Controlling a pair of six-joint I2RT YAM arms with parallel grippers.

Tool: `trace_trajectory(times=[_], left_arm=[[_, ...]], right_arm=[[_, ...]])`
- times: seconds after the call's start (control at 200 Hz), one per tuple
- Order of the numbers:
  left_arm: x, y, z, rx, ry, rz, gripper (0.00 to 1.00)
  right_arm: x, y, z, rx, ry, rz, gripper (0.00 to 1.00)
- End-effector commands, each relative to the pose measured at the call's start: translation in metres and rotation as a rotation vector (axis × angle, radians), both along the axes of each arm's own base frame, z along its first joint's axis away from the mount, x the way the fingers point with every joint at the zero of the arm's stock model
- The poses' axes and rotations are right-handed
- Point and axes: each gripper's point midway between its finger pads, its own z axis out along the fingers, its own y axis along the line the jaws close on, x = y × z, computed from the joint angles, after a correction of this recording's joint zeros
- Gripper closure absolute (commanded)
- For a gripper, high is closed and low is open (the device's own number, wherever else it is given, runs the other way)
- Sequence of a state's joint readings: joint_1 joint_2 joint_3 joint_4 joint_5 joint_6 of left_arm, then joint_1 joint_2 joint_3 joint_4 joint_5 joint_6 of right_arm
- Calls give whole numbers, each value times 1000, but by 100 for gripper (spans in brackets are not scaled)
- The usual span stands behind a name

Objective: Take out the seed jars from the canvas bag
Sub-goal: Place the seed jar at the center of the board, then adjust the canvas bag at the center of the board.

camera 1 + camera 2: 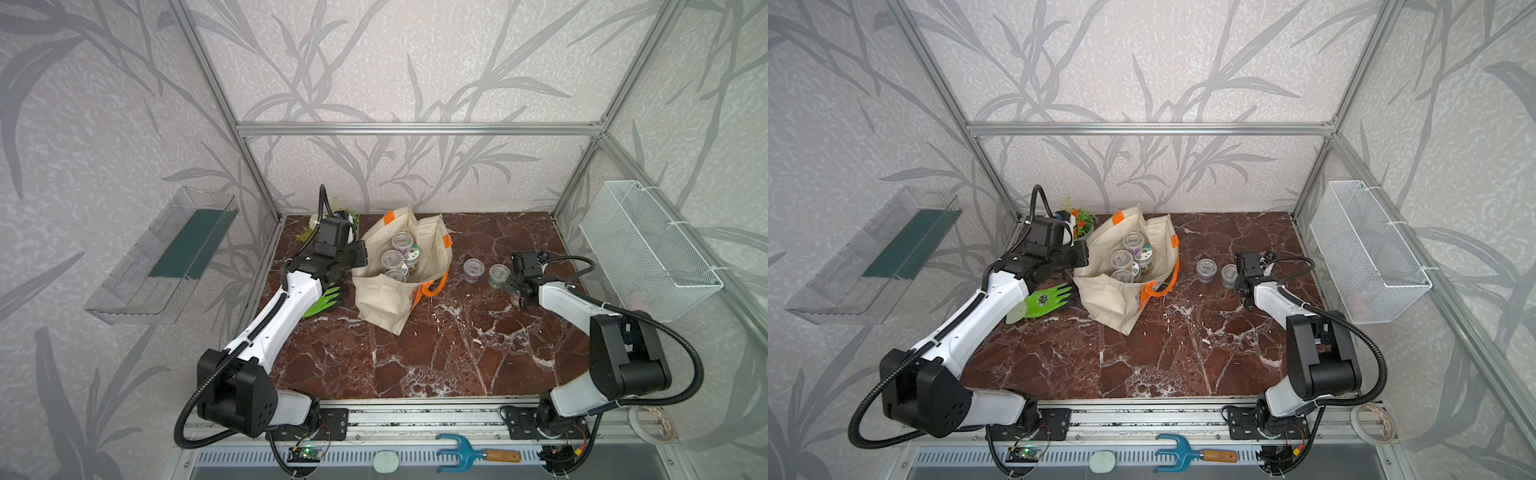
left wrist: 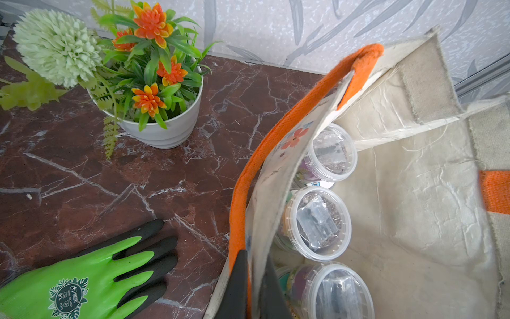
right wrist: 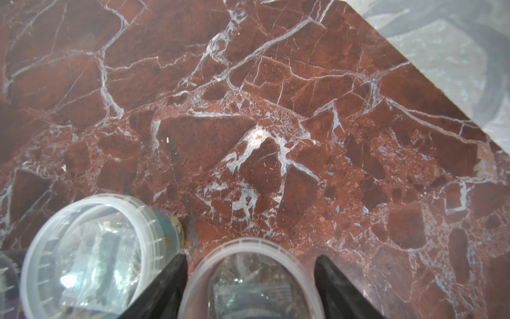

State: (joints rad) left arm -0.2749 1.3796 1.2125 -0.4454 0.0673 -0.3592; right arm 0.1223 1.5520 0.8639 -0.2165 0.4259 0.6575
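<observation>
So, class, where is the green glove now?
In both top views, the green glove lies left of the canvas bag, partly under the left arm.

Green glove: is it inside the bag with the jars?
No, the green glove lies flat on the marble table, outside the canvas bag.

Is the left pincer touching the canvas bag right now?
Touching. The left wrist view shows the left pincer closed on the rim of the canvas bag, with cloth and orange strap pinched between its fingers.
</observation>
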Motion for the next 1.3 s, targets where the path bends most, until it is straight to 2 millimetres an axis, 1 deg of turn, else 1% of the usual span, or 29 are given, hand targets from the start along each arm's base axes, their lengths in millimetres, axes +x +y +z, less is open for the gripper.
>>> trace_trajectory(times=[0.0,0.095,0.205,0.23,0.31,0.355,0.39,0.47,0.56,0.665,0.75,0.825,0.865,0.965,1.045,1.135,1.185,1.23,1.295], left_arm=[[-1,6,13,7,-38,25,100],[-1,8,12,15,-29,38,100],[-2,9,10,17,-3,46,100],[-2,9,10,17,5,47,96],[-4,11,10,24,20,57,74],[-5,13,12,29,22,63,56],[-5,14,13,30,22,69,49],[-3,16,15,30,16,81,38],[-2,17,16,30,20,81,33],[3,15,14,29,41,77,29],[8,11,9,28,71,64,29],[13,8,4,27,100,55,30],[15,7,1,30,117,49,32],[18,2,-5,41,177,24,41],[19,-3,-9,43,206,-7,54],[22,-9,-11,32,206,-30,83],[24,-10,-9,29,202,-36,93],[25,-11,-7,25,194,-40,100],[28,-14,-1,17,174,-53,100]], right_arm=[[1,-2,3,6,6,-24,22],[0,-2,10,5,0,-14,13],[-1,-2,25,9,-26,-5,5],[-1,-2,30,11,-35,-3,4],[-1,0,49,21,-76,13,1],[0,3,60,15,-97,59,1],[1,6,71,18,-121,82,0],[2,17,99,23,-167,148,0],[4,37,133,-15,-213,228,0],[3,77,169,-59,-249,367,1],[0,116,193,-79,-285,486,1],[-5,153,207,-59,-307,593,1],[-9,170,213,-44,-312,643,1],[-19,212,225,3,-335,760,1],[-28,240,232,28,-339,838,1],[-36,269,234,69,-335,917,1],[-39,283,232,90,-330,944,1],[-40,294,227,101,-323,965,1],[-41,310,218,111,-302,990,1]])
